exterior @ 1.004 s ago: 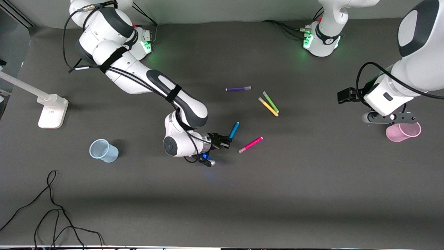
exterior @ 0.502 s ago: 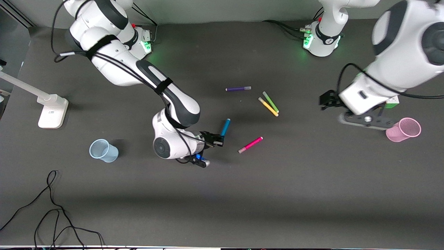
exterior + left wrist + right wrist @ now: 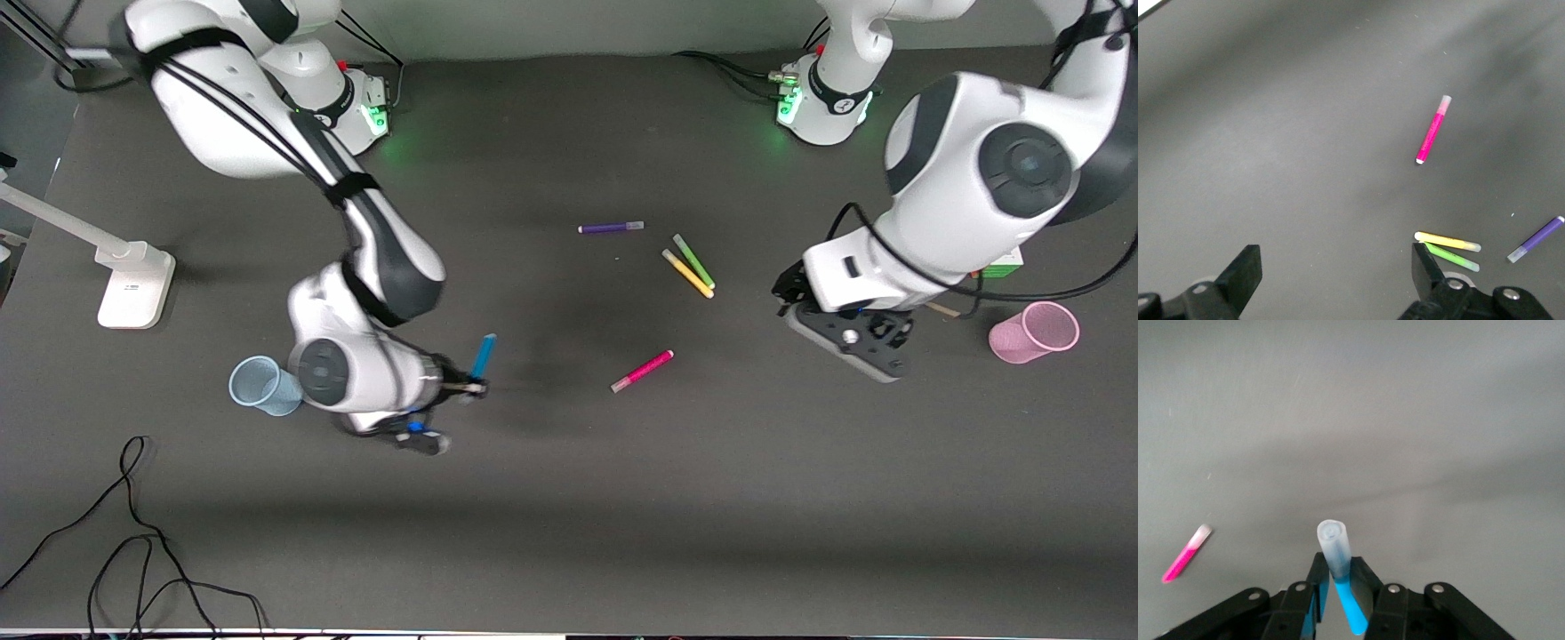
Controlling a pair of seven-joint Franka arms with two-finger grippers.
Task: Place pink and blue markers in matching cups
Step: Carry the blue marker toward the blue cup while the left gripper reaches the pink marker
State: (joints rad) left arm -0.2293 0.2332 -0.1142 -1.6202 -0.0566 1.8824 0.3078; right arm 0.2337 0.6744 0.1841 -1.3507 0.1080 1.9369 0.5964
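On the dark bench, the pale blue cup stands upright toward the right arm's end, just beside the right arm's wrist. The right tool is up over bare bench near that cup, its fingers clamped on the blue marker — the right wrist view shows the light-blue cap poking out past the pads. The pink marker lies flat mid-bench, well apart from both cups. Farther from the front camera lie the purple pen and, side by side, the yellow pen and green pen. The left tool hangs over the bench between the pink marker and the pink cup — fingers spread apart, holding nothing.
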